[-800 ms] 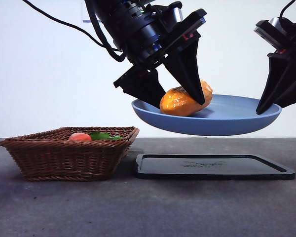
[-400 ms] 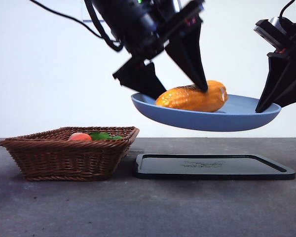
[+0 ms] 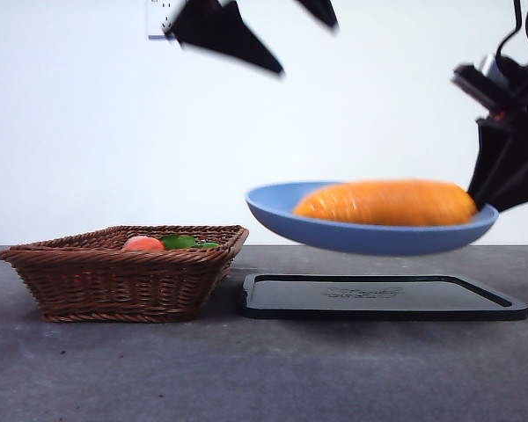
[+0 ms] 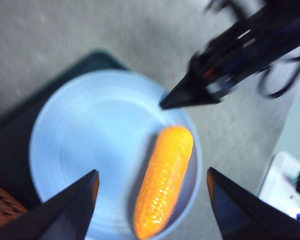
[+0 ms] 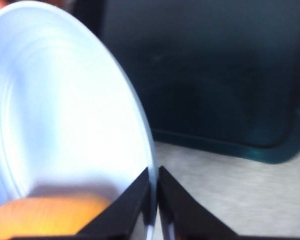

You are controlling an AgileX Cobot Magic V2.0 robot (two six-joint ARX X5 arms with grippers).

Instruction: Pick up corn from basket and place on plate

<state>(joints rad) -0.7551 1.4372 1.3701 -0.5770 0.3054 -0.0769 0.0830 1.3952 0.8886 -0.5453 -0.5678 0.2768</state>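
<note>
- The corn lies on the plate, released, below the open left gripper.
- The right gripper pinches the plate rim, above the tray.
- The placing looks done.

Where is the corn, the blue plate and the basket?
corn (image 3: 387, 203), front view, middle of the cob.
plate (image 3: 277, 207), front view, bare rim beside the corn.
basket (image 3: 123, 281), front view, woven front wall.

A plain white wall fills the space behind the scene, evenly and softly lit. Below it runs a dark grey matte surface, lightly speckled. A small pale fixture sits high on the wall.
</note>
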